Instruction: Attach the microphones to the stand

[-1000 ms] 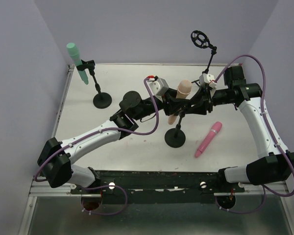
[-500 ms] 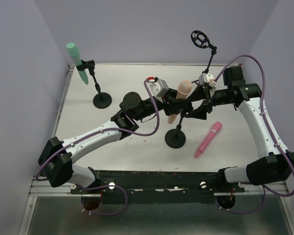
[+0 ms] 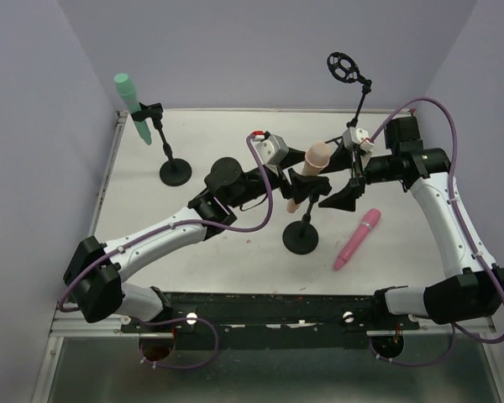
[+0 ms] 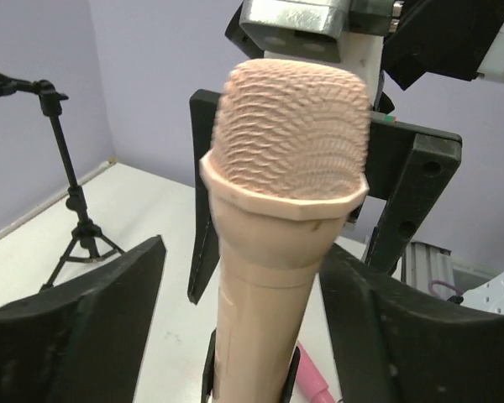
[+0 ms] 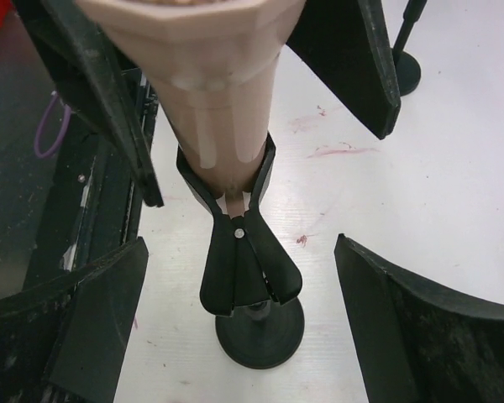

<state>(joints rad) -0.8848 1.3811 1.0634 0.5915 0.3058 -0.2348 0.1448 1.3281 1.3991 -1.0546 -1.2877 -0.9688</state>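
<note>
A peach mic (image 3: 313,165) sits clipped in the stand (image 3: 301,238) at the middle of the table (image 3: 252,260); left gripper (image 4: 244,277) and right gripper (image 5: 239,252) gape around it, holding nothing; a brush from either could topple it.

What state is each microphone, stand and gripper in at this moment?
mint green microphone: held in the clip of the left stand.
peach microphone: seated in the clip of the middle stand, tilted.
pink microphone: lying loose on the table.
back right stand: ring holder empty.
left gripper: open, fingers either side of the peach microphone.
right gripper: open wide, holding nothing.
</note>
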